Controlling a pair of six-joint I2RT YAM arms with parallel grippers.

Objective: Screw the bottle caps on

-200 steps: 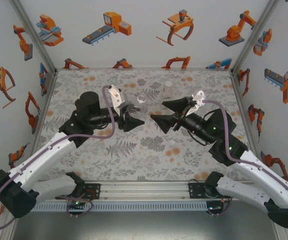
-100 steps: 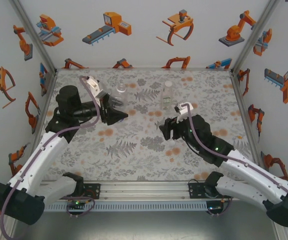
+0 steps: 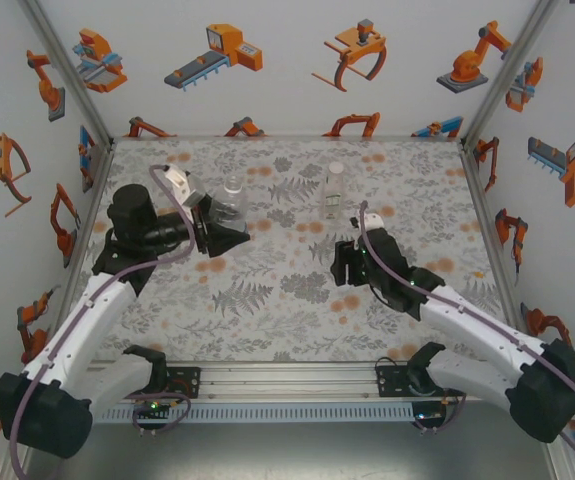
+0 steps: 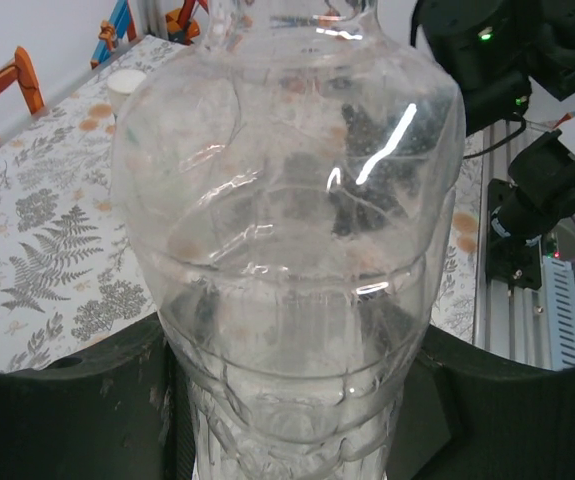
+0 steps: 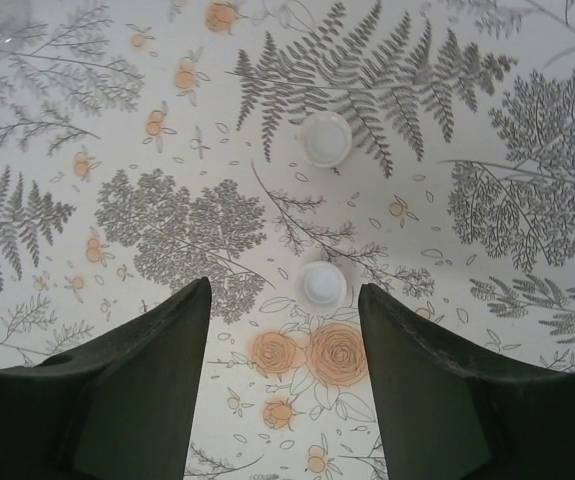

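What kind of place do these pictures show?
Probably a small robot test booth, not a home. White walls printed with orange robot pictures enclose a floral-covered table, and the left arm and right arm are bolted to a metal rail at its near edge.

There are two bottles, the left bottle (image 3: 229, 198) and the right bottle (image 3: 334, 190), and two bottle caps (image 5: 320, 284).

White arms (image 3: 77, 320), black wrists (image 3: 147, 228), purple cables (image 3: 364, 225)
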